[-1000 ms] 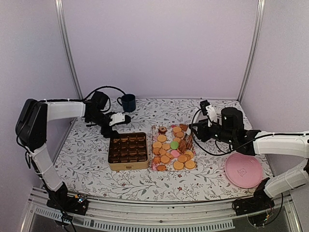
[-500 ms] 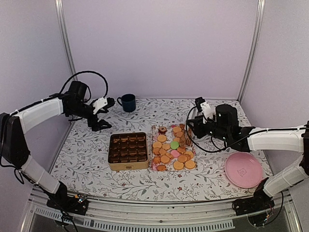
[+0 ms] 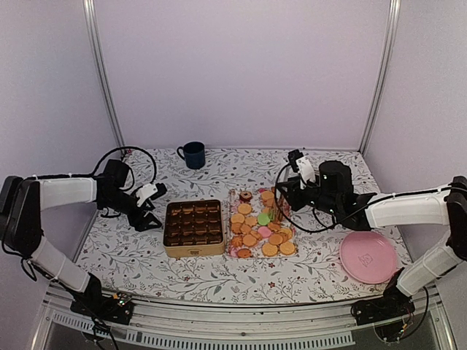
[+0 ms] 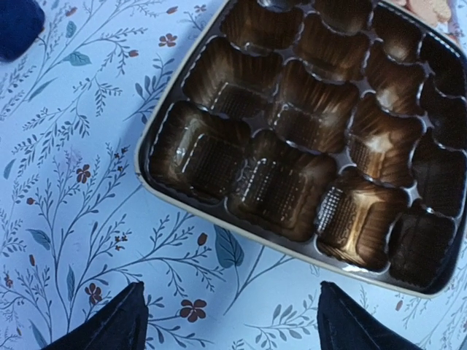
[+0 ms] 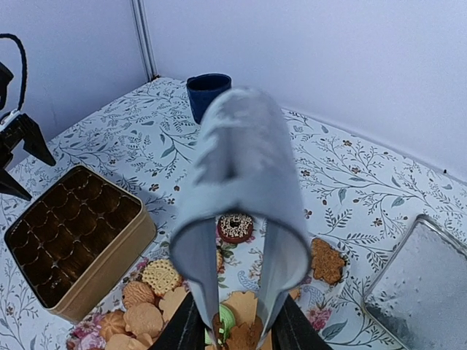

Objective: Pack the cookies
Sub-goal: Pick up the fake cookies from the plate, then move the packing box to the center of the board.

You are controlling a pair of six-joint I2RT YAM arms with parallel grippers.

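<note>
**A:** Where were the cookies [image 3: 259, 227]?

**B:** Heaped on a flowered tray [image 5: 319, 319], just to the right of the gold tin [image 3: 193, 250]. They were mostly golden-orange, with a green one and a pink one among them.

**A:** And the left gripper [image 4: 230, 306]?

**B:** It was low over the tablecloth [image 3: 131, 251] by the tin's left side, with its fingers [image 4: 117, 324] spread wide and gripping nothing.

**A:** The right gripper [image 5: 237, 328]?

**B:** It was above the far part of the cookies, clamped around the arms of a pair of pale tongs [image 5: 241, 146] (I couldn't tell the material).

**A:** Anything else?

**B:** A dark blue mug [image 3: 194, 154] stood well behind the tin. A pink plate [image 3: 368, 257] lay to the right, apart from the tray.
</note>
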